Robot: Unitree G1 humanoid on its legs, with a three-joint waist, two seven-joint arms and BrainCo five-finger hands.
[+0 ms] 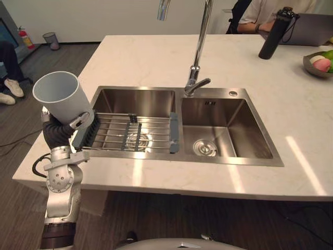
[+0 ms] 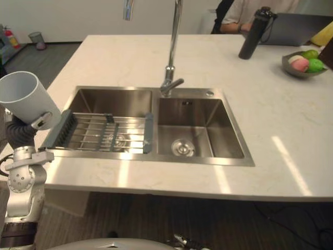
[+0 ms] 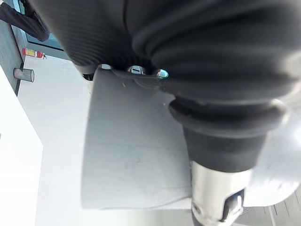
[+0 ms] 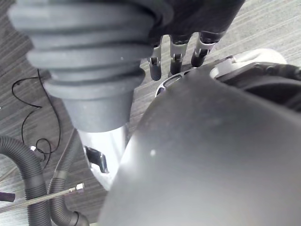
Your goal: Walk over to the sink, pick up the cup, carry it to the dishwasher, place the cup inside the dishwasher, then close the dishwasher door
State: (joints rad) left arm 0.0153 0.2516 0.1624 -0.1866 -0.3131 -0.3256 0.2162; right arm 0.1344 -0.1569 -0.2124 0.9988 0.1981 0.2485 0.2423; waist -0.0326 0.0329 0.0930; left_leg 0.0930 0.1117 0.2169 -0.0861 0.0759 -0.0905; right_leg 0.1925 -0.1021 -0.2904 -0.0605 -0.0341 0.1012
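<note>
A pale, open-topped cup (image 1: 61, 96) is held up, tilted, over the counter's left edge, just left of the sink (image 1: 182, 157). My left hand (image 1: 58, 133) is shut on its lower part, the thumb against its side. The left wrist view has the cup's wall (image 3: 136, 155) right against the hand. My right hand (image 4: 175, 59) hangs low beside me, its fingers relaxed and holding nothing.
The steel double sink has a wire rack (image 1: 130, 133) across its left basin and a tall faucet (image 1: 197, 62) behind the divider. On the far right of the counter stand a black bottle (image 1: 276, 34) and a fruit bowl (image 1: 318, 63). A person (image 1: 260, 15) sits at the far side.
</note>
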